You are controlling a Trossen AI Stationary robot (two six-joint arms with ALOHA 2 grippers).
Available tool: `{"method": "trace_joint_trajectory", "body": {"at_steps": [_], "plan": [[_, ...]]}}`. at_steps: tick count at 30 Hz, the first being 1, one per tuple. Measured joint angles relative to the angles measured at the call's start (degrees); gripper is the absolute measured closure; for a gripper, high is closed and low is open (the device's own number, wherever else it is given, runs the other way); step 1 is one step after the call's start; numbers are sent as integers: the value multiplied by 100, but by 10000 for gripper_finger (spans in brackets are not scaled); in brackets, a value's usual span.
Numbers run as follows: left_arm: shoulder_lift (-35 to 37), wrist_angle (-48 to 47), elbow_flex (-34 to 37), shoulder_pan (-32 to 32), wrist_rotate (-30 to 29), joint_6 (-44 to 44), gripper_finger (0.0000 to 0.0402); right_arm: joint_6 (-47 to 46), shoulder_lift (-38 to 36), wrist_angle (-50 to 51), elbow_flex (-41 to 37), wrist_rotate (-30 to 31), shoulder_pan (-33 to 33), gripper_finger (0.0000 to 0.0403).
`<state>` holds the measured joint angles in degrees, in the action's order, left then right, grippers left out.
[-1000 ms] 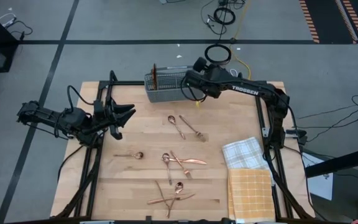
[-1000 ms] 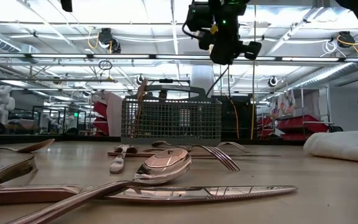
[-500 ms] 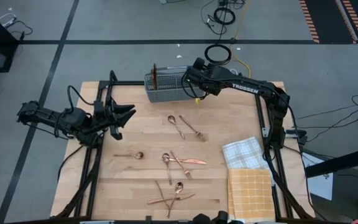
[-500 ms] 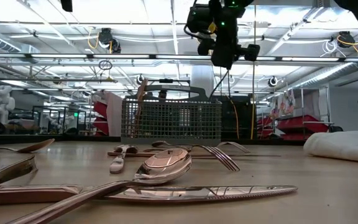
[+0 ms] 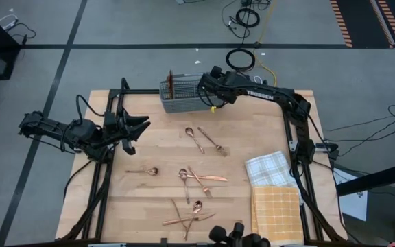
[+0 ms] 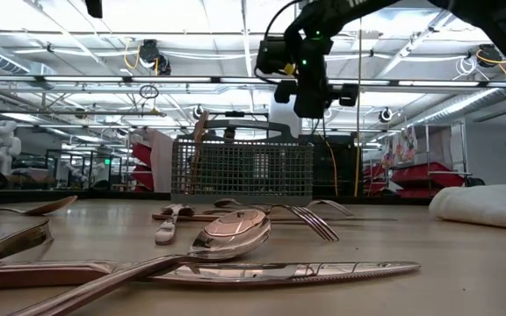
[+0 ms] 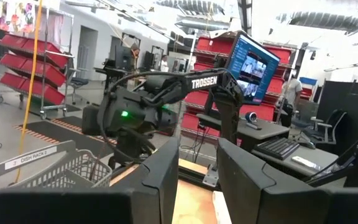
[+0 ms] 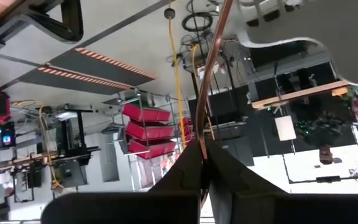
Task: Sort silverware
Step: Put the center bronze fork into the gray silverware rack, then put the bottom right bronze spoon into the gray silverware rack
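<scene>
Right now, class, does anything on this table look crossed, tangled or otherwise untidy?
Yes. Loose silverware lies scattered on the table, and several pieces overlap: a crossed cluster near the front edge and another pile mid-table. The right claw holds a thin copper piece by the grey mesh caddy.

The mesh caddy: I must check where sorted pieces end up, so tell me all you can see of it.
The caddy is a grey wire-mesh basket with a dark arched handle, standing upright at the table's far edge. A few copper pieces stand in its left end. The right gripper hangs over its right end, holding a thin copper piece.
</scene>
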<state>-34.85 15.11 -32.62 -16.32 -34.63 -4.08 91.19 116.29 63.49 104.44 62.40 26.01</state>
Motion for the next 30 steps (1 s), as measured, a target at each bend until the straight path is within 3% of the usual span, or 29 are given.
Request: {"method": "trace_joint_trajectory", "body": {"at_steps": [11,20,30], "plan": [[0,-24,0,0,-15,0,288,-75,245,-33,0,-305,25,400],[0,-24,0,1,-39,-2,288,-241,247,5,0,-563,9,330],[0,-24,0,2,-39,-7,288,-397,246,-20,0,-360,-14,272]]}}
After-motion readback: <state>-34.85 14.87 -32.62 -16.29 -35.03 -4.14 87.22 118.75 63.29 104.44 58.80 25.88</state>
